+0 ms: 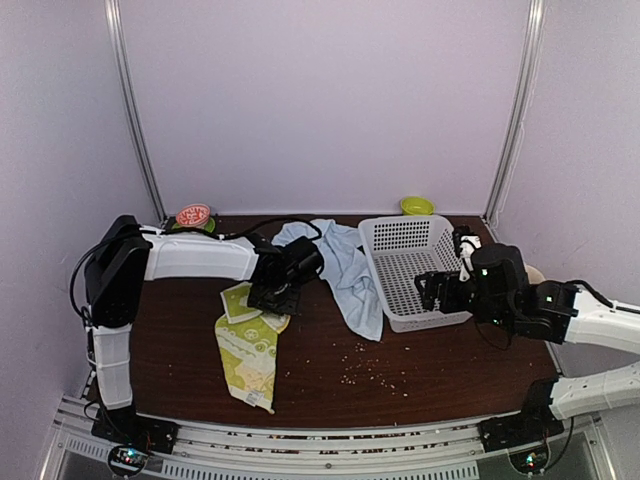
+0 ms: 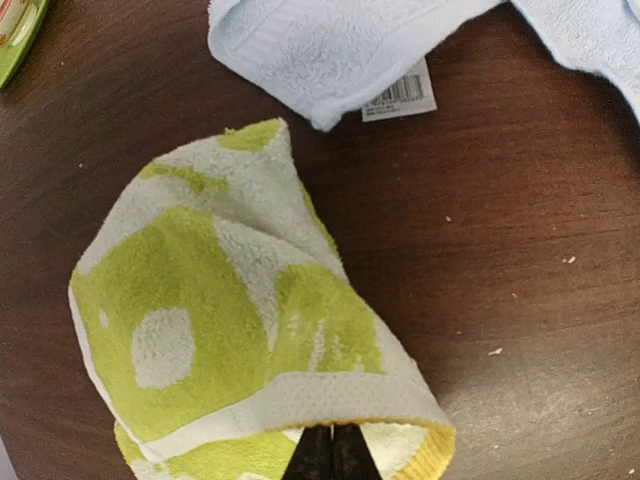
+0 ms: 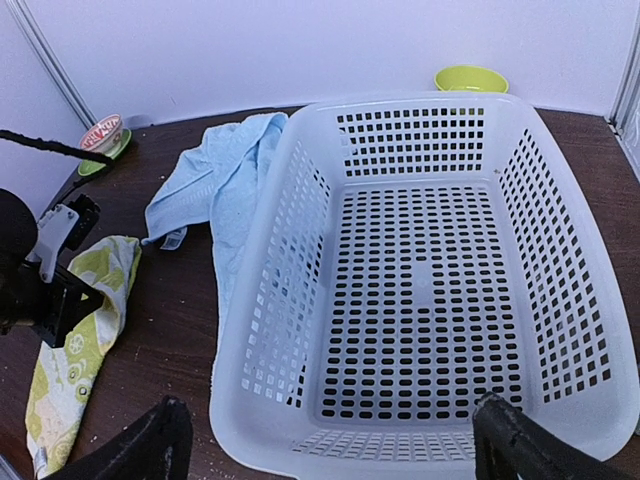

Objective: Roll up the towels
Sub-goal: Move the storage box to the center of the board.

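Blue towel (image 1: pixel 345 272) just outside basket's (image 1: pixel 415 262) L wall

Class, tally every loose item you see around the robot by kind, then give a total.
Towels: 2 (yellow-green patterned towel, light-blue towel)
White plastic basket: 1
Green bowl: 1
Red-topped container: 1
Green saucer: 1
Partly hidden pale item behind the right arm: 1
Total: 7

No text can be read with certainty. The small white sewn label (image 2: pixel 399 96) on the plain light-blue cloth towel (image 2: pixel 300 50) has a barcode and tiny print, too small to read. The round red-and-white container (image 3: pixel 101 133) has white lettering, too blurred.
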Controlling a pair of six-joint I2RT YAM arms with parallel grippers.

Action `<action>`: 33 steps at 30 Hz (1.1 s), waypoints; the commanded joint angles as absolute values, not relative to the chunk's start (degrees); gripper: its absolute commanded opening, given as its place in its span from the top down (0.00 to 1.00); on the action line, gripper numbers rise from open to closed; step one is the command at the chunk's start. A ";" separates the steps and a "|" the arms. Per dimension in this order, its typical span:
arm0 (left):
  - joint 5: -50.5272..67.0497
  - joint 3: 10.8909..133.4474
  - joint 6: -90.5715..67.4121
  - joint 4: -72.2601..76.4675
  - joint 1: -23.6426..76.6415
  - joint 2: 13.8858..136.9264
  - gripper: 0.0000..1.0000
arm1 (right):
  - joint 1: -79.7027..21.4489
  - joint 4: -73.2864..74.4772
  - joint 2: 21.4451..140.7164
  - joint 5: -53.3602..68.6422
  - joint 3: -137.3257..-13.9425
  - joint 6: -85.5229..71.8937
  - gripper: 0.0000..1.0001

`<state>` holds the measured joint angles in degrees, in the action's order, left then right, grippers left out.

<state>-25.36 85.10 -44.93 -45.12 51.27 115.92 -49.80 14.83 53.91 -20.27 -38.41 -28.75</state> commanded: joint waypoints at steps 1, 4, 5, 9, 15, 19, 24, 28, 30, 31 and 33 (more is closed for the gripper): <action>-28.34 85.37 -44.10 -45.72 50.54 111.80 1.00 | -50.10 16.72 52.33 -21.17 -39.60 -28.86 0.02; -29.75 83.38 -43.12 -45.63 50.54 106.68 1.00 | -50.10 16.46 52.62 -20.08 -39.38 -28.85 0.03; -30.28 82.68 -42.81 -45.57 50.54 104.87 1.00 | -50.18 16.30 52.91 -20.12 -39.16 -29.24 0.03; -31.61 78.58 -42.16 -45.09 50.45 98.28 1.00 | -50.19 14.80 55.18 -15.21 -38.79 -30.24 0.07; -30.78 71.65 -43.37 -43.05 50.45 91.96 1.00 | -55.69 15.39 63.81 -6.22 -43.67 -30.63 0.27; -29.83 67.10 -44.74 -40.98 50.45 87.46 1.00 | -57.39 18.37 64.92 -6.26 -41.21 -36.13 0.38; -28.82 62.01 -45.59 -38.71 50.45 83.39 1.00 | -57.57 19.03 61.04 -6.60 -34.22 -41.34 0.42; -28.33 58.69 -46.06 -36.45 50.45 82.56 1.00 | -57.02 19.47 59.73 -7.40 -30.79 -44.43 0.38; -28.26 57.91 -45.93 -35.45 50.45 83.13 1.00 | -55.41 18.26 59.76 -6.94 -29.77 -45.98 0.34; -28.25 57.69 -45.93 -34.97 50.45 83.36 1.00 | -54.20 17.79 60.07 -6.80 -29.59 -46.80 0.33; -28.09 57.32 -45.73 -34.00 50.45 84.29 1.00 | -51.12 16.31 61.29 -6.53 -29.91 -47.88 0.33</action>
